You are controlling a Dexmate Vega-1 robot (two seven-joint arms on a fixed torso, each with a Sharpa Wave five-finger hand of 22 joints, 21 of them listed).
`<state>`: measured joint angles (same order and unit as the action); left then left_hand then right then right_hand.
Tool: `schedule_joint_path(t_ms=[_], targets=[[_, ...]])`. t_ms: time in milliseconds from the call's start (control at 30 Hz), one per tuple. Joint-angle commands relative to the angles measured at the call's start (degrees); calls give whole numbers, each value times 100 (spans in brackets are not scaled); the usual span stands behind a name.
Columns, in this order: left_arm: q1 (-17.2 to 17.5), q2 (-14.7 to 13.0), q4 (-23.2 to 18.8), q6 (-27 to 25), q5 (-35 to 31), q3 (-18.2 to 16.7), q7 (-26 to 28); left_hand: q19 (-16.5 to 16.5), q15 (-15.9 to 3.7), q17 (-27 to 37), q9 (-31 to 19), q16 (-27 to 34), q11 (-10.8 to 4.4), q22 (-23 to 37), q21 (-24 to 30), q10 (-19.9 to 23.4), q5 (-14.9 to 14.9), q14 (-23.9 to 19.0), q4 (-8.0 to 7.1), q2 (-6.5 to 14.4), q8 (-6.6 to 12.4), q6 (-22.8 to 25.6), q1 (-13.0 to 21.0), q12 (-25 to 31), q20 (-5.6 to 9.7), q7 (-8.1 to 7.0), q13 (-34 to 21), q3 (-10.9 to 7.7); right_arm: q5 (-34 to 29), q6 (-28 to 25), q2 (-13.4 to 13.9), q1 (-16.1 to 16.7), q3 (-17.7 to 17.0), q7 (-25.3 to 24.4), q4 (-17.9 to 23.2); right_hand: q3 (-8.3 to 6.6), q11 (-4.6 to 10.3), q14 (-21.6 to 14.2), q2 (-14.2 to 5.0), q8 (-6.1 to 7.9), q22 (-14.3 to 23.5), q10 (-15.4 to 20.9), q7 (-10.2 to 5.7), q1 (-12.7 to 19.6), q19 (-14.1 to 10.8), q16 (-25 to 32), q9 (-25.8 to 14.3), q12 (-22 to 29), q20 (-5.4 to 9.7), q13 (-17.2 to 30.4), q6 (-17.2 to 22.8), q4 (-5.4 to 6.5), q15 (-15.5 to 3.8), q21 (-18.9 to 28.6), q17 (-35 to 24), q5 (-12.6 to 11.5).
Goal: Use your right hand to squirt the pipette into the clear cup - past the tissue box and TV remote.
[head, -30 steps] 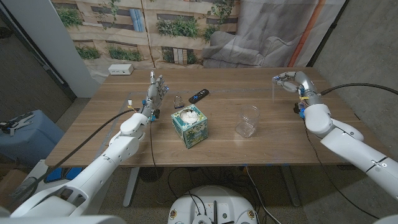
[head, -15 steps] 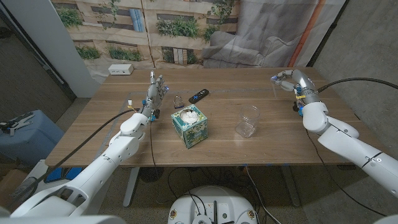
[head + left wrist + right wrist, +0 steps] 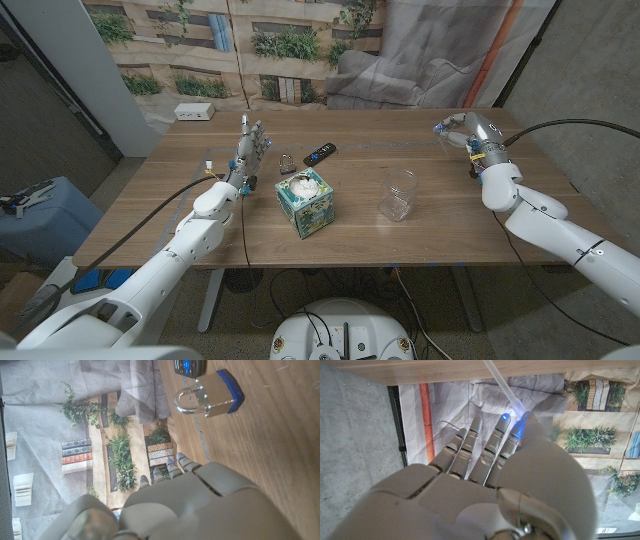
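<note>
pipette [image 3: 506, 391] bulb hidden behind right hand [image 3: 490, 485], TV remote [image 3: 190, 367] cut off at 12 o'clock edge

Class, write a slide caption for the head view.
Right hand holds the pipette beyond the clear cup; left hand waits.

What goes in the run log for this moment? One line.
right hand: holds pipette, far right of table | clear cup: upright, untouched | left hand: open, idle

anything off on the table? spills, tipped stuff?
Nothing stands out. Clear cup upright, tissue box sits skewed to the table edge, padlock stands upright and remote lies flat. Right hand holds the pipette.
</note>
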<state>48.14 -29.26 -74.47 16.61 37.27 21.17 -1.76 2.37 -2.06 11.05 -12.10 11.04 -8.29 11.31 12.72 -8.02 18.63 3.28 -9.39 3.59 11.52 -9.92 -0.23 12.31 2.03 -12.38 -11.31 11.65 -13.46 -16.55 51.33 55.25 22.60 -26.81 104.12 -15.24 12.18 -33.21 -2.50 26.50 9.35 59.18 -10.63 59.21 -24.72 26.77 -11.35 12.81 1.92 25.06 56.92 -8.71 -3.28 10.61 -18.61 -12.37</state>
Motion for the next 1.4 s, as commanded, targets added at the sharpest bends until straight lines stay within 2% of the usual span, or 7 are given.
schedule_joint_path(t_ms=[33,833,967,1400], targets=[[-1,1,2,2,0,0,-2,64,-656,34,-14,33,-19,12,28,-20,27,47,3,229,34,-7,10,21,518,-33,-32,33,-636,-401,-21,-264,375,98,-103,-25,-15,-58,-34,30,17,49,-22,24,-36,-24,-10,5,-6,7,68,-36,-819,32,0,-36],[1,0,-2,1,0,0,0,67,-661,34,-14,33,-25,12,27,-1,28,47,4,228,34,-8,11,29,517,-33,-32,33,-1545,-728,-135,-779,1068,347,-568,-42,-4,-78,-21,51,16,66,-40,9,-48,-50,-7,3,-7,0,115,-38,-812,28,15,-26],[1,0,-2,1,0,0,0,67,-662,34,-14,32,6,12,27,-10,28,49,4,229,33,-9,11,25,519,-33,-32,32,-1739,-754,-171,-932,1248,493,-692,-45,-3,-81,-18,52,16,62,-47,14,-48,-51,-6,-1,-10,-3,117,-43,-818,27,15,-25],[1,-1,-2,1,1,0,0,67,-662,34,-14,33,-24,12,27,-3,29,46,4,229,33,-9,11,28,516,-33,-32,32,-2109,-722,-385,-1411,1702,1001,-1114,-56,1,-98,-18,47,16,77,-62,20,-59,-52,-4,2,-20,-5,100,-47,-825,27,14,-18]])
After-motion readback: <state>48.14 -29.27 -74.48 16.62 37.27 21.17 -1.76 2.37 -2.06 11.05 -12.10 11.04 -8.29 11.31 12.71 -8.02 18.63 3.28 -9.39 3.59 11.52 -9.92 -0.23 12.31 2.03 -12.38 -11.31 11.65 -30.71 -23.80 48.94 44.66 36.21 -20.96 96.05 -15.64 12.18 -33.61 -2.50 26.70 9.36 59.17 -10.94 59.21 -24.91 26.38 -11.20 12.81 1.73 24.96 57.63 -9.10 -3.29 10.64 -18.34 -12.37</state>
